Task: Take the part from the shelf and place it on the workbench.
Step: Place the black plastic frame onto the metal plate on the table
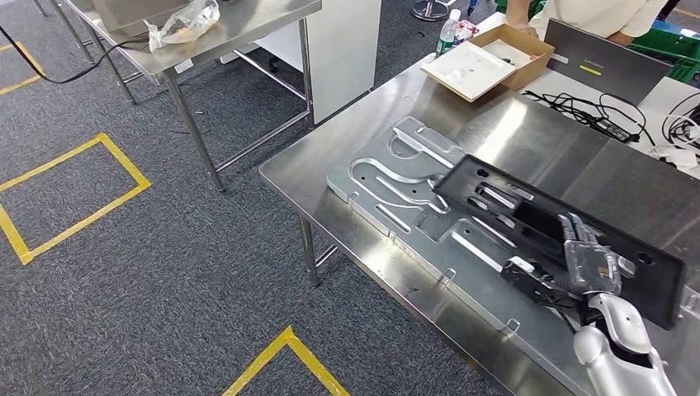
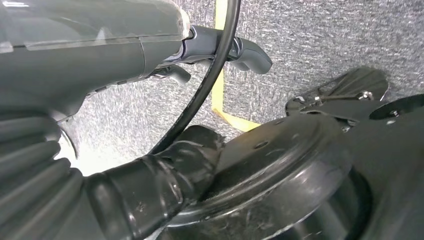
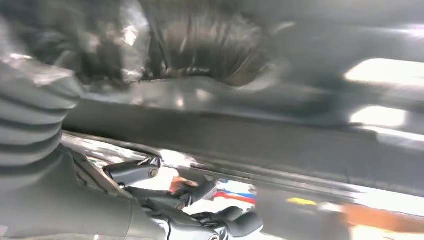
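One hand, the right hand [image 1: 588,266], rests on the black part [image 1: 569,231] laid over the workbench [image 1: 528,136]; grip unclear. Placing step; next, I judge, let go and lift clear.

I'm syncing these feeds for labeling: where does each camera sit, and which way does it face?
Head view: high on the body, looking down at the workbench; right hand on the black part.
Left wrist view: behind the left hand, facing carpet.
Right wrist view: behind the right hand, blurred, close against a dark surface.
Shared: head and right wrist views both show the right hand.
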Robot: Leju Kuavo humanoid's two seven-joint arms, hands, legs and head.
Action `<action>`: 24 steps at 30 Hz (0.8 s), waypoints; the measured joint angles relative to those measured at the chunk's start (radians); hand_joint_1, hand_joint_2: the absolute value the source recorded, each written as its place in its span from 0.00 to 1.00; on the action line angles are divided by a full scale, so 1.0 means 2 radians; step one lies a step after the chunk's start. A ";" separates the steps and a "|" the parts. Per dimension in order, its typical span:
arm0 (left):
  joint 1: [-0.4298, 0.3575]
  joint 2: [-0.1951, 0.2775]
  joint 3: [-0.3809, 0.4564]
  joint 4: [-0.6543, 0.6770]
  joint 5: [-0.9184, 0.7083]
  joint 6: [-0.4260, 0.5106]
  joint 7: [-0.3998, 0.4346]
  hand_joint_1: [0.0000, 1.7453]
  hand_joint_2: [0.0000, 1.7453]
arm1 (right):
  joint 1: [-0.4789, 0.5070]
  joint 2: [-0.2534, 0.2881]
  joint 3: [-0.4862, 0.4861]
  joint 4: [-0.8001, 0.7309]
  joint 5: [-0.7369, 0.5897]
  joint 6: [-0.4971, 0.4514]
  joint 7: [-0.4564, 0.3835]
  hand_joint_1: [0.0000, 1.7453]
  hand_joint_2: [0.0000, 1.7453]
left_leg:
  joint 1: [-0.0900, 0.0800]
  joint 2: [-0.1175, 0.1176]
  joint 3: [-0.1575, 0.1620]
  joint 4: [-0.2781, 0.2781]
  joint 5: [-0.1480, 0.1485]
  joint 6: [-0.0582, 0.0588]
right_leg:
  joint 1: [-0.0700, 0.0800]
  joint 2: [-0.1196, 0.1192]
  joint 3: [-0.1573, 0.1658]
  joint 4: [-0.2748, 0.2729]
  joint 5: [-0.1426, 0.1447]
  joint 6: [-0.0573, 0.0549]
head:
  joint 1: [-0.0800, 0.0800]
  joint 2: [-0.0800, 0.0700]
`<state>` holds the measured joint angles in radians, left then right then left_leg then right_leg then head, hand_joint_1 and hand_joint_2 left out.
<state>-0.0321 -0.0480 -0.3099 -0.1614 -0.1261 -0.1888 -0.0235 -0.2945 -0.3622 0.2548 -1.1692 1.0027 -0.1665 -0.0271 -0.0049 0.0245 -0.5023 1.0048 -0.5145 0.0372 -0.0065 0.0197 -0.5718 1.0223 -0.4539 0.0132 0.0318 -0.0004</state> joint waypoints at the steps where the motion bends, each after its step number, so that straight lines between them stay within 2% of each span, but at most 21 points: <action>1: 0.000 0.000 0.002 0.000 0.001 0.002 0.000 0.00 0.00 | 0.005 -0.001 0.011 -0.021 0.004 0.005 0.004 0.00 0.00 | 0.000 0.000 0.000 0.000 0.000 0.000 | 0.000 0.000 -0.001 0.000 0.000 0.000 | 0.000 0.000; 5: 0.000 -0.001 0.009 0.000 0.005 0.006 -0.001 0.00 0.00 | 0.022 -0.011 0.044 -0.103 0.014 0.012 0.019 0.00 0.00 | -0.001 -0.003 -0.003 0.000 0.001 0.001 | -0.001 -0.002 -0.004 0.001 0.000 0.000 | 0.000 0.000; 11: 0.003 -0.003 0.012 0.000 0.005 0.008 -0.006 0.00 0.00 | 0.036 -0.047 0.052 -0.190 0.012 0.010 0.027 0.00 0.00 | -0.001 -0.006 -0.005 0.000 0.002 0.001 | 0.000 -0.005 -0.005 0.001 -0.001 0.000 | 0.000 0.000; 17: 0.003 -0.004 0.013 0.000 0.005 0.010 -0.007 0.00 0.00 | 0.053 -0.065 0.052 -0.230 0.011 0.002 0.028 0.00 0.00 | -0.002 -0.006 -0.006 0.000 0.002 0.001 | -0.001 -0.006 -0.004 0.000 -0.001 0.001 | 0.000 0.000; 24: 0.003 -0.004 0.013 0.000 0.005 0.011 -0.006 0.00 0.00 | 0.064 -0.073 0.052 -0.248 0.011 -0.002 0.028 0.00 0.00 | -0.004 -0.006 -0.006 0.000 0.002 0.001 | -0.002 -0.006 -0.004 0.000 -0.001 0.001 | 0.000 0.000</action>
<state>-0.0268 -0.0561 -0.2842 -0.1614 -0.1167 -0.1674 -0.0359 -0.1659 -0.5077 0.3582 -1.6652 1.0243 -0.1697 0.0298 -0.0119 0.0117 -0.5138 1.0045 -0.5115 0.0395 -0.0113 0.0075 -0.5803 1.0223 -0.4564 0.0152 0.0317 -0.0003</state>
